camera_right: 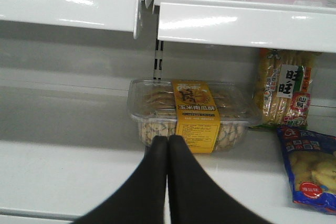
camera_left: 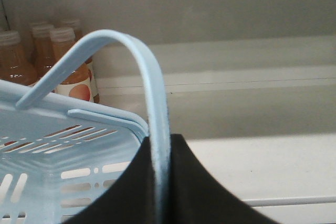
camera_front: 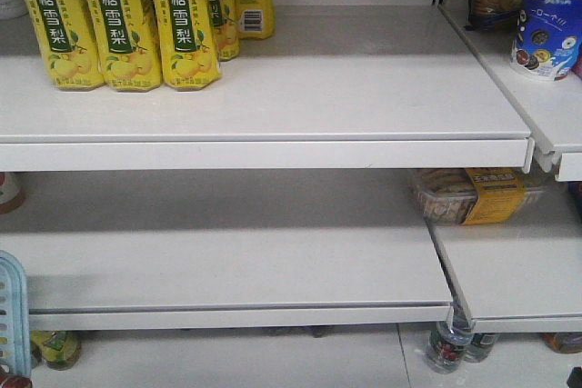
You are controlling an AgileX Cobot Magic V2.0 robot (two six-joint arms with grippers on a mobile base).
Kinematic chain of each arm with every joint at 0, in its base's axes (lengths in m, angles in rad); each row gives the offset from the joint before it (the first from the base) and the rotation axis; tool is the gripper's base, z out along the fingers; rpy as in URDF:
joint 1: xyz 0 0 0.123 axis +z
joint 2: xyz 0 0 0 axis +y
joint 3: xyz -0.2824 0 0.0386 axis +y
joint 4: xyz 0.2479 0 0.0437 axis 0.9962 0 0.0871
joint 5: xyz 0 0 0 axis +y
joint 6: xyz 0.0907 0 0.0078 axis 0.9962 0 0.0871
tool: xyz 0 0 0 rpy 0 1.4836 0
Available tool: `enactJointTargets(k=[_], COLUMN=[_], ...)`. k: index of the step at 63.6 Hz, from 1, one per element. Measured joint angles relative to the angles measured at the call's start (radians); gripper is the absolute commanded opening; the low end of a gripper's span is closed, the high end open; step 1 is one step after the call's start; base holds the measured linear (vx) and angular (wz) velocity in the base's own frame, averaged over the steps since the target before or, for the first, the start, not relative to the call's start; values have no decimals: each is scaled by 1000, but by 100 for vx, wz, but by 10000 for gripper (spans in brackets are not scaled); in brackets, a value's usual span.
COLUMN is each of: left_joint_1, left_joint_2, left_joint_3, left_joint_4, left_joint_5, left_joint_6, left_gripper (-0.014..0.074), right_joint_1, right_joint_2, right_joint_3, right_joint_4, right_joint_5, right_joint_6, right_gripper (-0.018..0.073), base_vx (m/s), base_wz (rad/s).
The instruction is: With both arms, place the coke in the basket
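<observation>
The light blue basket (camera_left: 63,156) hangs at the lower left of the left wrist view. Its thin handle (camera_left: 152,93) arches up and runs down between the black fingers of my left gripper (camera_left: 160,150), which is shut on it. A sliver of the basket's slotted side (camera_front: 11,311) shows at the left edge of the front view. My right gripper (camera_right: 168,142) is shut with nothing between its fingers, pointing at a clear biscuit box (camera_right: 191,111) on the shelf. The coke is out of view in every frame.
White shelves (camera_front: 273,115) fill the front view, with yellow pear-drink cartons (camera_front: 127,15) at the top left. Orange juice bottles (camera_left: 68,72) stand behind the basket. Snack packs (camera_right: 307,166) lie right of the biscuit box. Bottles (camera_front: 447,344) sit under the lowest shelf.
</observation>
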State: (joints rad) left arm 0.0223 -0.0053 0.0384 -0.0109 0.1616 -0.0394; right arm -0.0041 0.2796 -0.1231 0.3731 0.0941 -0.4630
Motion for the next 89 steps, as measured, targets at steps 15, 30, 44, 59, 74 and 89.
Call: enactJointTargets(k=[15, 30, 44, 59, 74, 89], left_joint_1=[0, 0, 0, 0, 0, 0], left_joint_2=[0, 0, 0, 0, 0, 0], left_joint_3=[0, 0, 0, 0, 0, 0], left_joint_4=[0, 0, 0, 0, 0, 0], left_joint_5=[0, 0, 0, 0, 1, 1], left_joint_6=[0, 0, 0, 0, 0, 0], left_gripper=[-6, -6, -6, -6, -6, -6], right_joint_1=[0, 0, 0, 0, 0, 0], right_joint_2=[0, 0, 0, 0, -45, -138], right_joint_3=[0, 0, 0, 0, 0, 2], right_joint_4=[0, 0, 0, 0, -105, -313], right_joint_5=[0, 0, 0, 0, 0, 37], right_joint_6=[0, 0, 0, 0, 13, 220], right_gripper=[-9, -9, -9, -9, -10, -10], base_vx=[0, 0, 0, 0, 0, 0], base_wz=[0, 0, 0, 0, 0, 0])
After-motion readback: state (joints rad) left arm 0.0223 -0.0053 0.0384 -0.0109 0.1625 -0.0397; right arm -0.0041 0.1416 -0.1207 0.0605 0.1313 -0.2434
